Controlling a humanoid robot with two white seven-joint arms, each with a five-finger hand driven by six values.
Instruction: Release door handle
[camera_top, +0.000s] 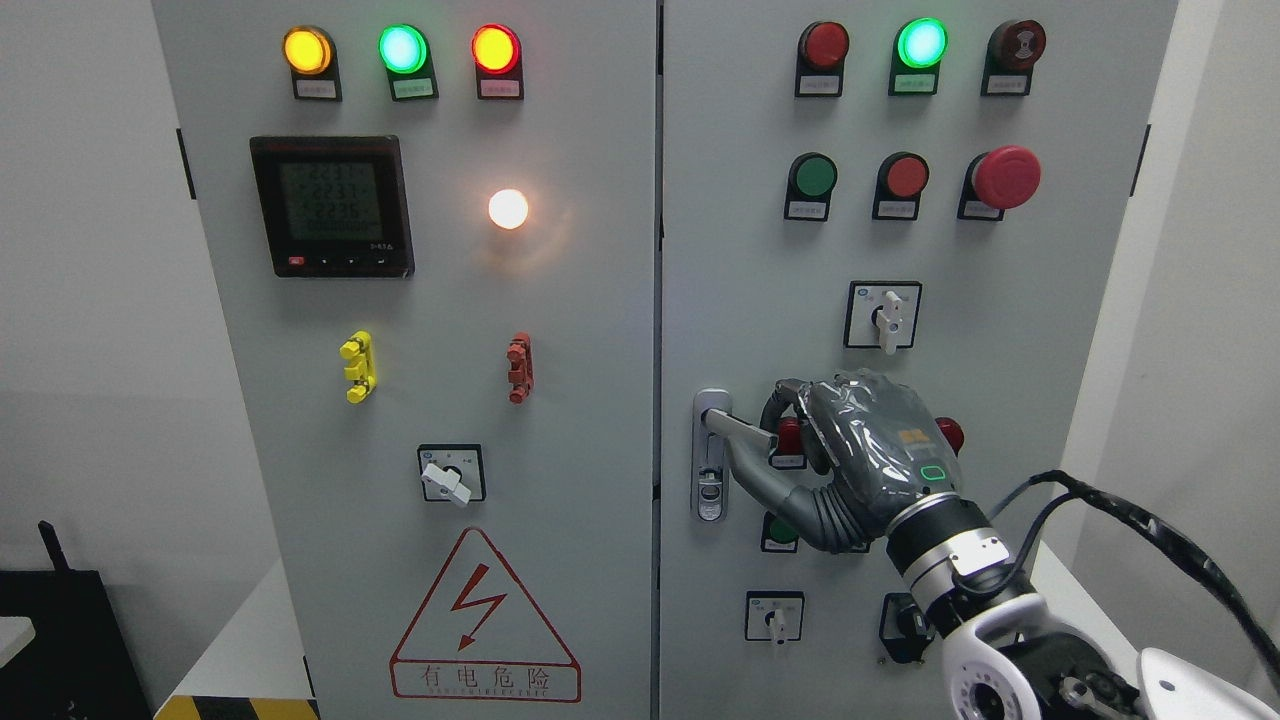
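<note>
One right hand (880, 455), fingers seemingly curled round door handle (735, 428).

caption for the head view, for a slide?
Right hand gripping the swung-out door handle on the cabinet's right door, indicator lamps lit above.

Around our right hand (860, 460) the door is crowded; the door handle (738, 432) sticks out at the fingertips, a rotary switch (884, 315) sits just above, red and green buttons hide behind the palm, and two more switches (775, 616) lie below; bare panel opens between handle and upper buttons (812, 178).
</note>
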